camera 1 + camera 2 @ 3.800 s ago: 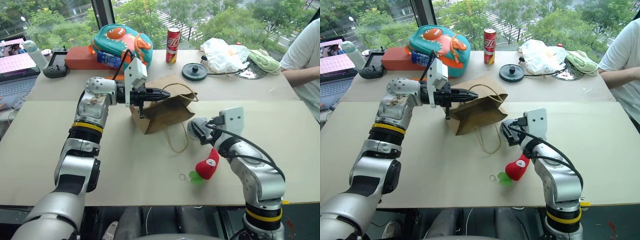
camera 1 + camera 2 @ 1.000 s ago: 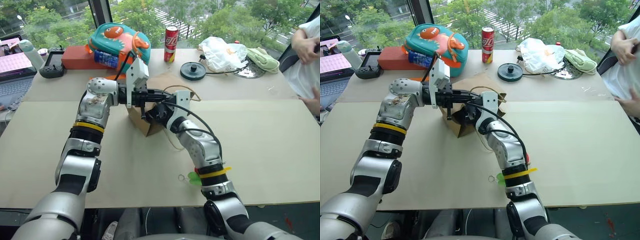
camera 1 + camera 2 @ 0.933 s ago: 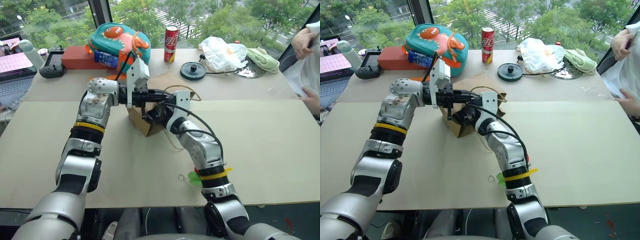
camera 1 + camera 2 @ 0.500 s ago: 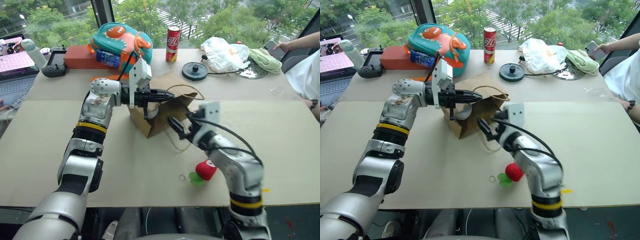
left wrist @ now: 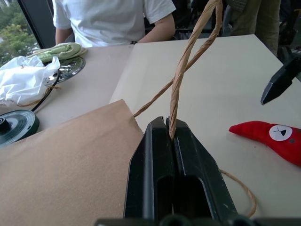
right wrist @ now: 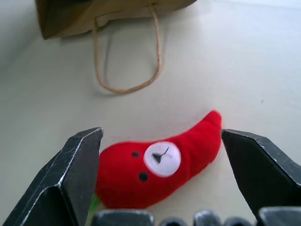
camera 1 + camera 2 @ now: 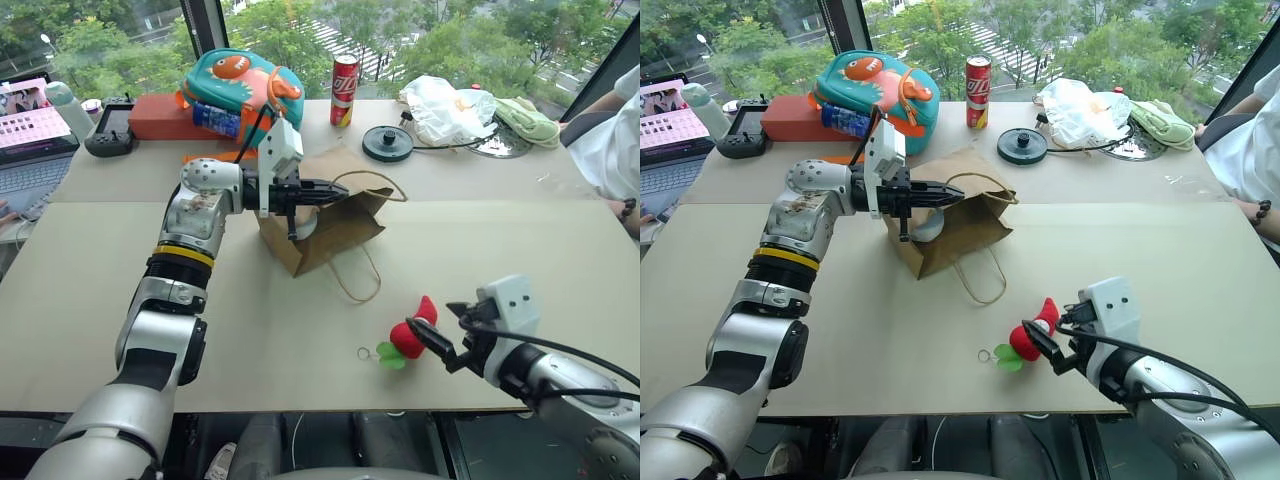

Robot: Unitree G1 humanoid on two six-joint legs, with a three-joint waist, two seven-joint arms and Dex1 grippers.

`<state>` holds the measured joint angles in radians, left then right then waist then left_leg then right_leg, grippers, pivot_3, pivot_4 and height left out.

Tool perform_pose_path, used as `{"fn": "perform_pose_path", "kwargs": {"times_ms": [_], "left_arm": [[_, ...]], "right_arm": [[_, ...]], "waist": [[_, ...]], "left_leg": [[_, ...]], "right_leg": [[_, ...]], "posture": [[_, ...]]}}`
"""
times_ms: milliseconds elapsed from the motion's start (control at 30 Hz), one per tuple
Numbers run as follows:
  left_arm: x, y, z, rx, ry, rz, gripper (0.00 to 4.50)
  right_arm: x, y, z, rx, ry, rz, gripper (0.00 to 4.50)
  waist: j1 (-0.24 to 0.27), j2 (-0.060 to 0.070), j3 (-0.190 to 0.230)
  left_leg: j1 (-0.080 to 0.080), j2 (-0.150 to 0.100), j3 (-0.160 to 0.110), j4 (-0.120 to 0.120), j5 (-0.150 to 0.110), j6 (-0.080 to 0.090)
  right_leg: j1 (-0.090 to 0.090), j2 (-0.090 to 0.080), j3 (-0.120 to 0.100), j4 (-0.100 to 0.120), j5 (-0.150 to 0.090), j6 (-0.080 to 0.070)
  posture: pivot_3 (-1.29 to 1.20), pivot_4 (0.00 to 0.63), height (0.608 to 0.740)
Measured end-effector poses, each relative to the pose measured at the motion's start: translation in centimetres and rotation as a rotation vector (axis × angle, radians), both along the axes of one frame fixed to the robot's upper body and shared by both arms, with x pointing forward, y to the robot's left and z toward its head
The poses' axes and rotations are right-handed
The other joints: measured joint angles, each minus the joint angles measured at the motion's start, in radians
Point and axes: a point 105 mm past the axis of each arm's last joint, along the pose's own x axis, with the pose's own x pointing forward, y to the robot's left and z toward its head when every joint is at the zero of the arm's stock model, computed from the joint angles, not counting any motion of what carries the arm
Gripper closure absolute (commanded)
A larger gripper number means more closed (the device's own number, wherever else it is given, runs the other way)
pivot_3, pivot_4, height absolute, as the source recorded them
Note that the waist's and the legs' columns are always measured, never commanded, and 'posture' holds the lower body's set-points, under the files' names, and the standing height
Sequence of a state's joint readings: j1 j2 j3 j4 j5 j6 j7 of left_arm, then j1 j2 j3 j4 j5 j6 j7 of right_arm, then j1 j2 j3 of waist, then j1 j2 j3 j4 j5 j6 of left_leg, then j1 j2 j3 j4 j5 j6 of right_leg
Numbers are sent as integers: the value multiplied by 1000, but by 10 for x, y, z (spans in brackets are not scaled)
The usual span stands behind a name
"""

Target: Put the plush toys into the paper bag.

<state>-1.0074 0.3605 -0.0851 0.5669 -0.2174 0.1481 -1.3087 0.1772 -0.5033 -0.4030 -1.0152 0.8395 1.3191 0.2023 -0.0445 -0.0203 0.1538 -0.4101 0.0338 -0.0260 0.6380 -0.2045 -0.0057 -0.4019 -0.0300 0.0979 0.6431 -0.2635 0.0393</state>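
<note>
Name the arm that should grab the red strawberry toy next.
Right. The right gripper is open and sits beside the strawberry toy, while the left gripper is shut on the paper bag's handle.

Inside the paper bag (image 7: 960, 225), a grey-blue plush toy (image 7: 927, 224) shows only as a sliver behind the left gripper (image 7: 958, 199), while a seated person (image 7: 610, 140) is cut off by the frame's right edge, head unseen.
</note>
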Motion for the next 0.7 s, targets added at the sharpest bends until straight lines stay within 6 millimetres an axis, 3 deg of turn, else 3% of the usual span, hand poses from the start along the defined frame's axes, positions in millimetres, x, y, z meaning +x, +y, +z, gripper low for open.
{"fn": "perform_pose_path", "kwargs": {"times_ms": [100, 267, 433, 533, 700], "left_arm": [[0, 0, 0, 0, 0, 0, 4500], [0, -1, 0, -1, 2, -4, 4500], [0, -1, -1, -2, 4, -5, 4500], [0, -1, -1, -2, 6, -6, 4500], [0, -1, -1, -1, 6, -7, 4500]], "right_arm": [[-3, -4, -9, 4, 33, -69, 50], [-4, 14, -27, 31, 101, -101, 50], [10, 16, -36, 45, 106, -187, 50], [19, 18, -36, 53, 83, -214, 681], [24, 18, -38, 25, 58, -231, 2273]], "waist": [[1, 0, 0], [1, 0, 0], [1, 0, 0], [0, 0, 0], [1, 0, 0]], "left_leg": [[0, 0, 0, 0, 0, 0], [-1, 0, 0, 0, 0, 0], [-1, 0, 0, 0, 0, 0], [-1, 0, 0, 0, 0, 0], [-1, 0, 0, 0, 0, 0]], "right_leg": [[0, 0, 0, 0, 0, 0], [-1, 0, 1, 0, 0, 0], [-1, 0, 1, -1, 0, 0], [-1, 0, 1, 0, 0, 0], [-1, 0, 1, 0, 0, 0]], "posture": [[0, 150, 739], [0, 150, 739], [0, 150, 739], [0, 150, 739], [0, 150, 739]]}}
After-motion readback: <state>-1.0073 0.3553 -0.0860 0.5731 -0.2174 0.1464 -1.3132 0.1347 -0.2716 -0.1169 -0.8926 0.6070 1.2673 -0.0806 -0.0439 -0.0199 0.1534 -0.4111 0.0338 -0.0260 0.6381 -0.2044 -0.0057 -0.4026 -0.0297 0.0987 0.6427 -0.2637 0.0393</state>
